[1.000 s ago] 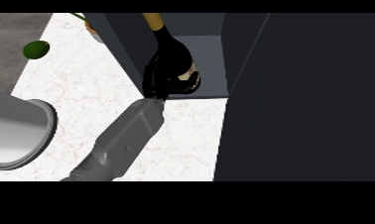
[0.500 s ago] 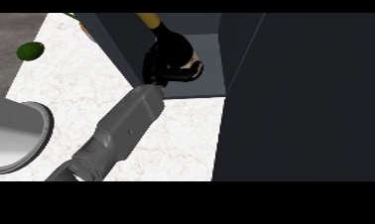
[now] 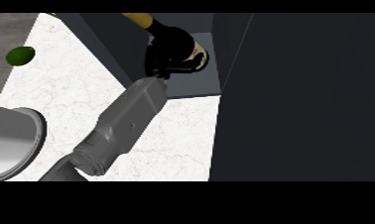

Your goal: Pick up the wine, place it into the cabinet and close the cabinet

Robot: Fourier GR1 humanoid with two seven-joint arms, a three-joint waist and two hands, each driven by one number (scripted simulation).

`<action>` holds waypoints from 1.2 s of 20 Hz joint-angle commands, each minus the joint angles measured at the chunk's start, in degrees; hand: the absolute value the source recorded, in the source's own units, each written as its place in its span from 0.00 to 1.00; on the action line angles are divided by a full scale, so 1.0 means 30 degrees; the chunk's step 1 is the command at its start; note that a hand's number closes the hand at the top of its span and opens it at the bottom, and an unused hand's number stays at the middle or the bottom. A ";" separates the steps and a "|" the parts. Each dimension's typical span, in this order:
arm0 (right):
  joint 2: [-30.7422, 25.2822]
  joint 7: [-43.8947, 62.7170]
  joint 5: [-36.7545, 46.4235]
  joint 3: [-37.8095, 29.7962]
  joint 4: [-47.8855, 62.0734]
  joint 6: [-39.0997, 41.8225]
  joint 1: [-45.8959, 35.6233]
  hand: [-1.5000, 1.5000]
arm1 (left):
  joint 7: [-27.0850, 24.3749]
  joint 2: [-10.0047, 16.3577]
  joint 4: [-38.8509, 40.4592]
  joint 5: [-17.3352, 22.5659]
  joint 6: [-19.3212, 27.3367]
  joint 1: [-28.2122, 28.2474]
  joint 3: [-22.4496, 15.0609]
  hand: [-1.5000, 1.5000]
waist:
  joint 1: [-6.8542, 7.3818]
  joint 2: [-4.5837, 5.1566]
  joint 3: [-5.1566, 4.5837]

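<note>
The grey forearm rises from the frame's lower left to the left hand (image 3: 170,52), its black fingers curled around the wine (image 3: 141,20) inside the open cabinet (image 3: 192,85) at upper centre, above the white desk (image 3: 62,86). The bottle's gold neck, black shoulder and a patch of label show. Since a second ago, hand and bottle have edged higher in the frame, deeper into the cabinet.

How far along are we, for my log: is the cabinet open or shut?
Open: the cabinet shows its interior, no door across it, and the left hand holds the wine bottle inside.
</note>
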 commanded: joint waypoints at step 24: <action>0.0132 -0.0833 -0.0302 0.0437 0.0612 0.0492 0.0223 0.00 | -0.1901 0.0017 -0.2024 0.5093 0.1617 0.0607 -0.2622 0.00 | -0.1070 0.0086 0.0047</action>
